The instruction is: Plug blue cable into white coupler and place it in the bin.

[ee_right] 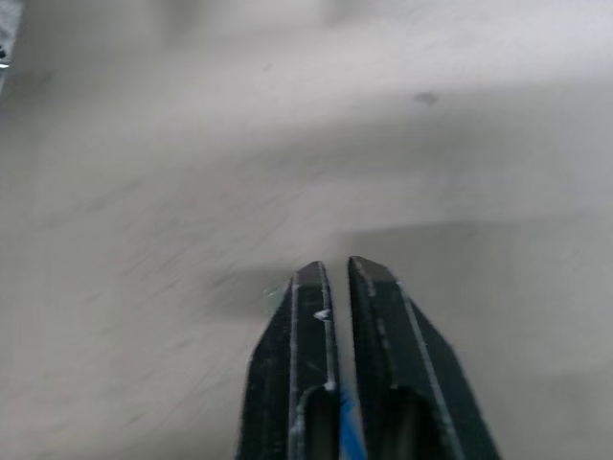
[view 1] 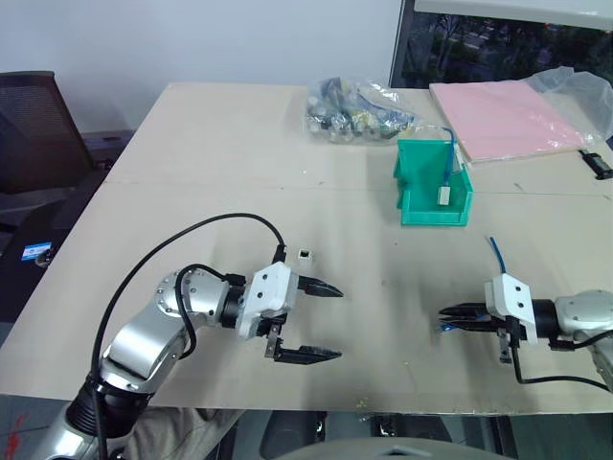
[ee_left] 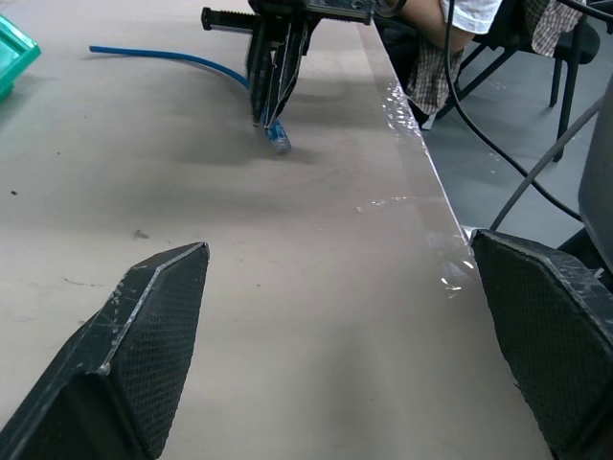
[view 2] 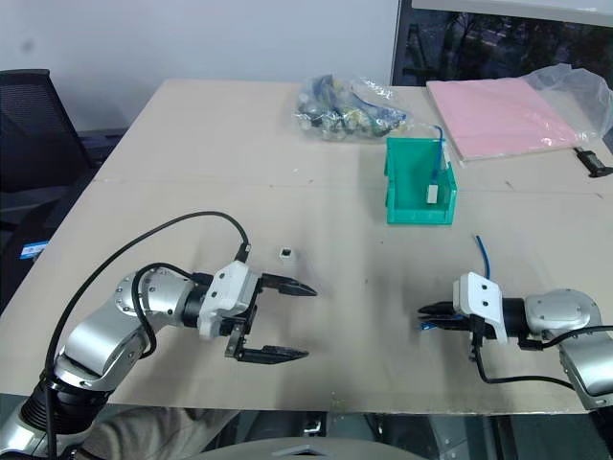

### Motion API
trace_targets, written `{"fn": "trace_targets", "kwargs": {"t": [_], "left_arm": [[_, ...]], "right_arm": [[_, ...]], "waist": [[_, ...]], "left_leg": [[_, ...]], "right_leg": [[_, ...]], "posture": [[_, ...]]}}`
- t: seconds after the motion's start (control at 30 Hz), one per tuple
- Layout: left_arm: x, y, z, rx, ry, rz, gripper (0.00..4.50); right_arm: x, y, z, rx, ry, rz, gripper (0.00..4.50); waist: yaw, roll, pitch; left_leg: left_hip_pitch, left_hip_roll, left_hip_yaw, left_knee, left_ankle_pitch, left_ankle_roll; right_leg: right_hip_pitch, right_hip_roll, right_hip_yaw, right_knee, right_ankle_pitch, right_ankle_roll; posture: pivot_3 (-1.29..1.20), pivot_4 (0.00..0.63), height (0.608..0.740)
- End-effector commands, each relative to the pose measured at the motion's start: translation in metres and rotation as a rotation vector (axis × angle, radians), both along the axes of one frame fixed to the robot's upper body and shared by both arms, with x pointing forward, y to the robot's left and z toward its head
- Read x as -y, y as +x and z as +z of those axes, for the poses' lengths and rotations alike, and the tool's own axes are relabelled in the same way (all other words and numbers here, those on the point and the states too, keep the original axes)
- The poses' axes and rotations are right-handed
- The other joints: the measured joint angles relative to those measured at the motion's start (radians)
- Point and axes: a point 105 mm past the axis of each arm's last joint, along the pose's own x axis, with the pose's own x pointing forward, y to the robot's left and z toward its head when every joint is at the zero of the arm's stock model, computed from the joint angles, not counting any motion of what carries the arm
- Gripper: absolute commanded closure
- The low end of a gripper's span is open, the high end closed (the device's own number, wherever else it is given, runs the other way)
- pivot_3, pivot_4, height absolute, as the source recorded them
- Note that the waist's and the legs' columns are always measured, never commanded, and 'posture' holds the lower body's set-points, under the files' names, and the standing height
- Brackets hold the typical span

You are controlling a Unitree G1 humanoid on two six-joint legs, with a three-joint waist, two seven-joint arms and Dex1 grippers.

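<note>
At the tabletop's (view 1: 192,134) near edge, the right hand (view 1: 452,316) pinches the cable (view 1: 498,253); the left hand (view 1: 330,321), open, must take the coupler (view 1: 304,256) at its twelve o'clock.

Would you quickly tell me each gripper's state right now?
Left gripper: open, empty.
Right gripper: shut on the blue cable.

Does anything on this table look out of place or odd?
Nothing is spilled or broken. The green bin already holds a blue cable with a white piece. The right claw is shut on another blue cable, while the small white coupler sits loose beside the open left claw.
</note>
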Motion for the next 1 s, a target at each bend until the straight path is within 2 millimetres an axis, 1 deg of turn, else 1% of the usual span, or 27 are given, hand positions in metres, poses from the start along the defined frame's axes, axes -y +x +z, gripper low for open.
{"fn": "trace_targets", "kwargs": {"t": [0.03, 0.1, 0.17, 0.23, 0.27, 0.3, 0.33, 0.37, 0.4, 0.5, 0.57, 0.67, 0.8, 0.9, 0.93, 0.97, 1.0], "left_arm": [[0.001, 0.024, 0.011, 0.045, -0.021, 0.117, 0.0], [0.006, 0.04, 0.016, 0.049, -0.05, 0.183, 0.0], [0.012, 0.046, 0.018, 0.063, -0.061, 0.195, 0.0], [0.016, 0.042, 0.02, 0.064, -0.067, 0.161, 0.0], [0.017, 0.035, 0.022, 0.05, -0.068, 0.117, 0.0], [0.017, 0.029, 0.024, 0.039, -0.06, 0.078, 0.0], [0.016, 0.025, 0.024, 0.03, -0.053, 0.052, 0.0], [0.015, 0.021, 0.024, 0.02, -0.032, 0.023, 0.0], [0.013, 0.019, 0.024, 0.014, -0.018, 0.007, 0.0], [0.009, 0.01, 0.028, -0.009, 0.033, -0.073, 0.0], [0.009, 0.005, 0.031, -0.013, 0.054, -0.11, 0.0], [0.007, 0.008, 0.038, -0.021, 0.068, -0.141, 0.0], [0.003, 0.018, 0.043, -0.021, 0.094, -0.159, 0.0], [-0.003, 0.031, 0.049, -0.014, 0.11, -0.156, 0.0], [-0.005, 0.036, 0.051, -0.009, 0.116, -0.154, 0.0], [-0.007, 0.04, 0.053, -0.005, 0.121, -0.151, 0.0], [-0.009, 0.045, 0.055, -0.004, 0.124, -0.148, 0.0]], "right_arm": [[-0.006, 0.02, 0.014, 0.011, 0.041, -0.041, 4.42], [-0.008, 0.034, 0.015, -0.007, 0.044, -0.061, 4.42], [-0.007, 0.038, 0.018, -0.006, 0.05, -0.047, 4.42], [-0.001, 0.035, 0.019, -0.007, 0.044, -0.027, 4.42], [0.006, 0.028, 0.017, -0.023, 0.025, -0.015, 4.42], [0.012, 0.02, 0.013, -0.052, 0.001, 0.001, 3.93], [0.016, 0.014, 0.011, -0.072, -0.015, 0.012, 3.63], [0.02, 0.006, 0.007, -0.09, -0.035, 0.025, 3.07], [0.023, 0.002, 0.005, -0.099, -0.046, 0.033, 2.7], [0.029, -0.01, 0.0, -0.085, -0.052, 0.044, 1.29], [0.033, -0.017, -0.002, -0.08, -0.066, 0.048, 1.29], [0.036, -0.017, -0.009, -0.064, -0.101, 0.045, 1.29], [0.033, -0.011, -0.02, -0.024, -0.147, 0.054, 1.29], [0.029, -0.006, -0.023, -0.012, -0.146, 0.058, 1.29], [0.029, -0.006, -0.024, -0.017, -0.158, 0.065, 1.8], [0.029, -0.007, -0.026, -0.022, -0.171, 0.073, 2.15], [0.029, -0.007, -0.027, -0.025, -0.177, 0.077, 2.68]], "waist": [[0.0, -0.001, 0.001], [0.0, -0.001, 0.002], [0.001, -0.002, 0.002], [0.002, -0.002, 0.002], [0.003, -0.002, 0.002], [0.003, -0.002, 0.002], [0.004, -0.002, 0.002], [0.002, -0.002, 0.002], [0.002, -0.002, 0.002], [-0.001, -0.002, 0.002], [-0.001, -0.002, 0.002], [-0.001, -0.002, 0.002], [-0.001, -0.002, 0.002], [0.0, -0.002, 0.002], [-0.001, -0.002, 0.002], [-0.001, -0.002, 0.002], [-0.001, -0.002, 0.002]], "left_leg": [[0.0, 0.0, 0.0, 0.0, 0.0, 0.0], [0.0, 0.0, 0.0, 0.002, 0.0, 0.0], [0.0, 0.0, -0.001, 0.003, 0.0, 0.0], [0.0, 0.0, -0.001, 0.003, 0.0, 0.0], [-0.001, 0.0, -0.001, 0.003, 0.0, 0.0], [-0.002, 0.0, -0.001, 0.003, 0.002, -0.003], [-0.003, -0.001, -0.001, 0.003, 0.002, -0.003], [-0.003, -0.001, -0.001, 0.003, 0.001, -0.002], [-0.003, -0.001, -0.001, 0.002, 0.001, -0.002], [-0.003, 0.0, 0.0, 0.001, 0.001, -0.002], [-0.002, 0.0, 0.0, 0.001, 0.001, -0.002], [0.0, 0.0, 0.0, 0.002, -0.001, 0.002], [0.001, 0.0, 0.0, 0.007, -0.001, 0.002], [0.001, 0.0, 0.0, 0.009, -0.001, 0.002], [0.001, 0.0, 0.0, 0.009, -0.001, 0.002], [0.0, 0.0, 0.0, 0.009, -0.001, 0.002], [0.0, 0.0, 0.0, 0.009, -0.001, 0.001]], "right_leg": [[0.0, 0.0, 0.0, 0.001, 0.0, 0.0], [0.0, 0.001, 0.0, 0.002, 0.0, 0.0], [0.001, 0.002, 0.0, 0.002, 0.0, 0.0], [0.001, 0.001, 0.0, 0.002, 0.0, 0.0], [0.001, 0.001, 0.0, 0.001, 0.0, 0.0], [0.0, 0.001, 0.0, 0.001, 0.0, 0.001], [0.0, 0.0, 0.0, 0.001, -0.002, 0.003], [0.0, 0.0, 0.0, 0.001, -0.002, 0.004], [-0.001, 0.0, 0.0, 0.0, -0.002, 0.005], [-0.001, -0.001, 0.0, 0.0, -0.002, 0.005], [0.0, 0.0, 0.0, 0.002, -0.002, 0.004], [0.001, 0.0, 0.001, 0.002, -0.002, 0.004], [0.002, 0.002, 0.002, 0.003, -0.002, 0.004], [0.003, 0.005, 0.002, 0.004, -0.002, 0.004], [0.002, 0.006, 0.002, 0.004, -0.002, 0.004], [0.002, 0.007, 0.002, 0.004, -0.002, 0.004], [0.002, 0.007, 0.003, 0.004, -0.002, 0.004]], "posture": [[0.0, 0.15, 0.74], [0.0, 0.15, 0.74], [0.0, 0.15, 0.74], [0.0, 0.15, 0.74], [0.0, 0.15, 0.74], [0.0, 0.15, 0.74], [0.0, 0.15, 0.74], [0.0, 0.15, 0.74], [0.0, 0.15, 0.74], [0.0, 0.15, 0.74], [0.0, 0.15, 0.74], [0.0, 0.15, 0.74], [0.0, 0.15, 0.74], [0.0, 0.15, 0.74], [0.0, 0.15, 0.74], [0.0, 0.15, 0.74], [0.0, 0.15, 0.74]]}}
